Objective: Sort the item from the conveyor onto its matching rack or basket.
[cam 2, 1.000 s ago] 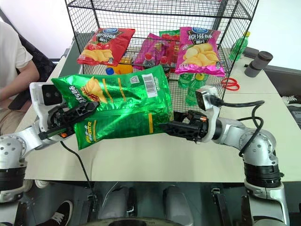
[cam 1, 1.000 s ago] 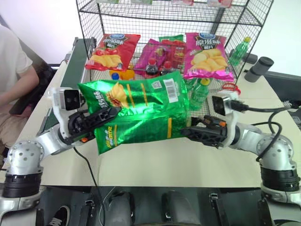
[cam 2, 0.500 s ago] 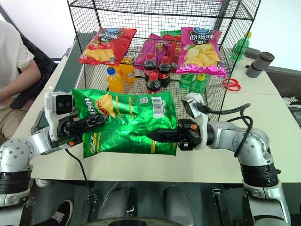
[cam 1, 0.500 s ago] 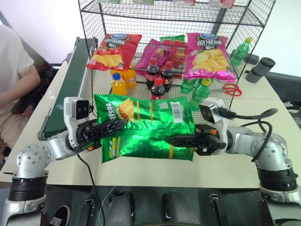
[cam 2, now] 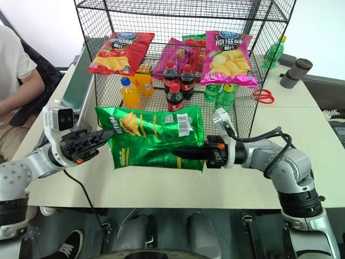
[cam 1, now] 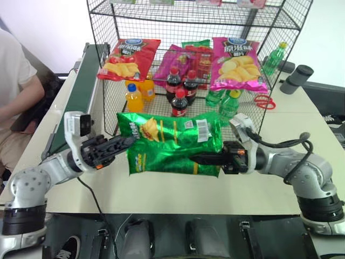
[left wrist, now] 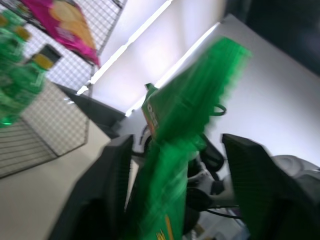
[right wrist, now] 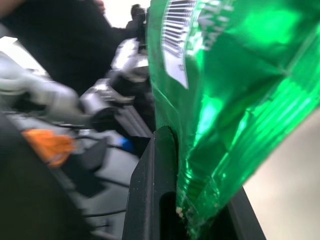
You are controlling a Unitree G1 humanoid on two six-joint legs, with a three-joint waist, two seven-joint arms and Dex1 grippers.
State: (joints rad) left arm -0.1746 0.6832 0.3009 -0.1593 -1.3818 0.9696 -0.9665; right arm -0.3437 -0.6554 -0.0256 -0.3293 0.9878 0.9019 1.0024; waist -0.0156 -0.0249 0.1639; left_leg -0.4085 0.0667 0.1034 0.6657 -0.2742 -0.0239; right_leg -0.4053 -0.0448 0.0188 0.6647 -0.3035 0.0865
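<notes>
The item, a shiny green chip bag (cam 1: pixel 172 141), hangs broadside well above the table in front of the black wire rack (cam 1: pixel 194 16). My right gripper (cam 1: pixel 198 159) is shut on the bag's lower right edge; in the right wrist view the foil is pinched against a black finger (right wrist: pixel 152 195). My left gripper (cam 1: pixel 121 143) is open at the bag's left edge. Its two fingers (left wrist: pixel 107 190) stand wide apart on either side of the bag (left wrist: pixel 175 150) without clamping it. The conveyor (cam 1: pixel 81 91) runs along the table's left side.
In the rack lie a red chip bag (cam 1: pixel 128 56) and pink chip bags (cam 1: pixel 237 63), with cola bottles (cam 1: pixel 178 91), an orange bottle (cam 1: pixel 135 97) and green bottles (cam 1: pixel 223 102) below. Red scissors (cam 1: pixel 263 101) lie right of the rack. A person (cam 1: pixel 16 91) sits at the left.
The bag came down a little in front of the rack, still well above the table. My right gripper shut on its lower right edge. My left gripper opened and let go of the left edge.
</notes>
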